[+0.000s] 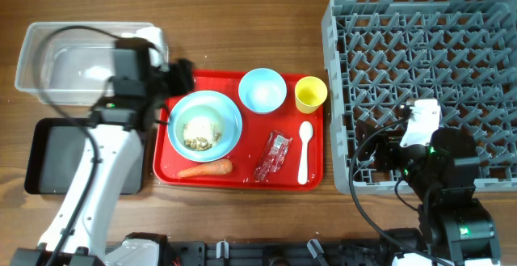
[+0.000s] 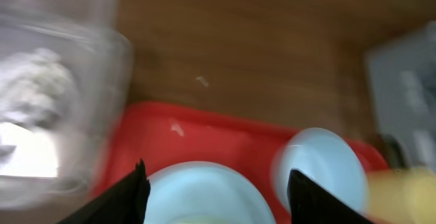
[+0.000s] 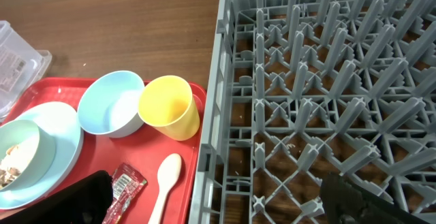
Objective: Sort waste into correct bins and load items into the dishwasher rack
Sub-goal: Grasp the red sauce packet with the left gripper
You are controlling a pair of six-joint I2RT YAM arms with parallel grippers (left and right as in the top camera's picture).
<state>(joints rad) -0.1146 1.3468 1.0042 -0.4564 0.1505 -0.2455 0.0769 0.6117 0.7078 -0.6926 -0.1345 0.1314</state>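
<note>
The left gripper (image 1: 182, 78) is being held over the 10 o'clock corner of the red tray (image 1: 242, 149), and its jaws are being held apart with nothing between them. Brownish food scraps (image 1: 199, 141) are being carried in a pale bowl (image 1: 202, 119) on the light blue plate (image 1: 230, 104), just at 5 o'clock from those jaws, so the left arm is being judged the nearer one. The carrot (image 1: 206, 169) is being shown along the tray's 6 o'clock edge, its long axis running 9 to 3. The left arm is being extended up from 7 o'clock, with the clear tub (image 1: 36, 35) at 9 o'clock of the jaws. The right gripper (image 3: 221, 200) is being held over the 7 o'clock corner of the dishwasher rack (image 1: 420, 23), its jaws apart and empty, well apart from the scraps.
</note>
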